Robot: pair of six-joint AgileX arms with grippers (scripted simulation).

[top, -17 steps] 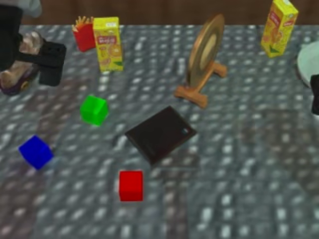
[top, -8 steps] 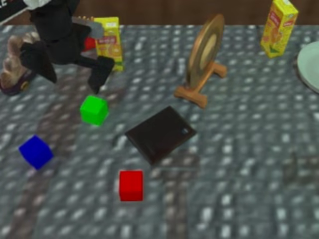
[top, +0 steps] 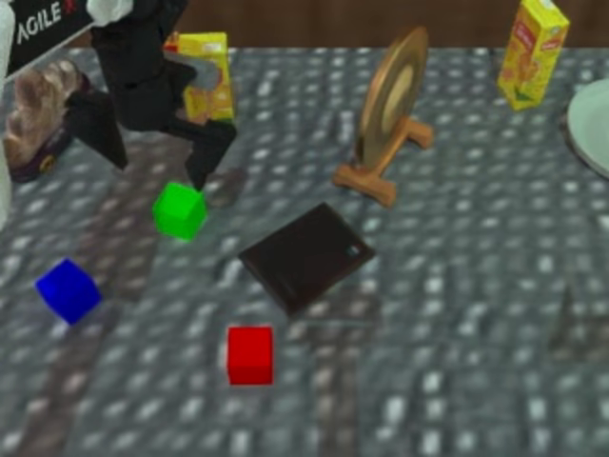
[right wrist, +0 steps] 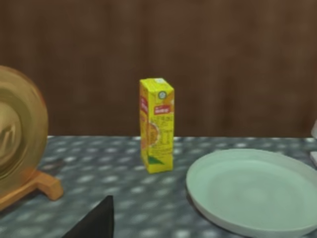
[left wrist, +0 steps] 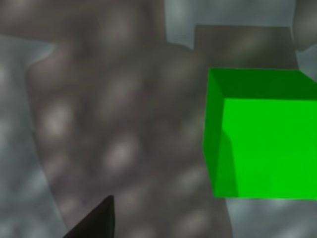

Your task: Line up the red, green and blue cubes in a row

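Left claw (top: 157, 162) spread wide, empty, poised just above green cube (top: 179, 210) near worktop's left edge. Blue cube (top: 68, 289) left; red cube (top: 250, 355) near front edge.

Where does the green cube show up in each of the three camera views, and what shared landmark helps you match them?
Top view: the green cube sits at the table's left, just below the open left gripper.
Left wrist view: the cube fills much of the picture, beside one dark fingertip.
Right wrist view: not in it.
Shared landmark: the mottled grey tabletop appears in all three.
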